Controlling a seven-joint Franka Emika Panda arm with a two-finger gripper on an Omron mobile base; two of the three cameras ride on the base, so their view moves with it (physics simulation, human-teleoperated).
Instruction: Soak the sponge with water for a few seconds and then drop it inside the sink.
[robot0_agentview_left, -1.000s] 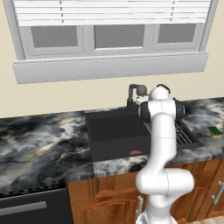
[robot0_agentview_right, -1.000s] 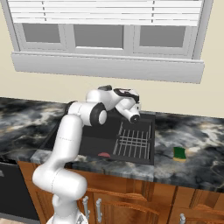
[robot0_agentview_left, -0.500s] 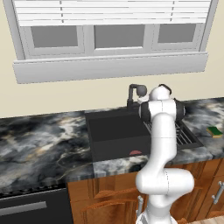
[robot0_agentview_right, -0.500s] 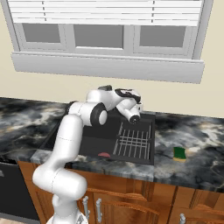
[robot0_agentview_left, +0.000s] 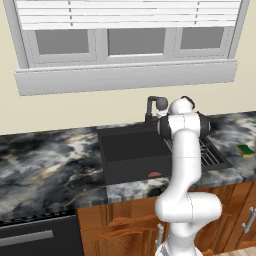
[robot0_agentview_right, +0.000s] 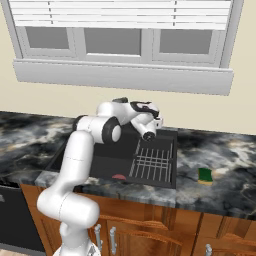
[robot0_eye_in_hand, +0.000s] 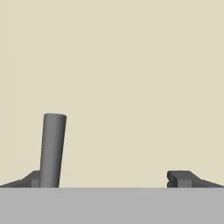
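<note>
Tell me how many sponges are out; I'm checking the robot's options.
1: the sponge lies on the marble counter right of the sink, beyond the dish rack. The arm hides part of the basin.

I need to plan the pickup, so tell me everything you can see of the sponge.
The sponge is a small rectangular block with a green scrub layer facing up and a yellow body showing along its edge. It lies flat on the dark marbled counter, to the right of the sink and the grey wire dish rack, near the counter's front edge. Nothing touches it but the counter; the tool is away by the faucet.
</note>
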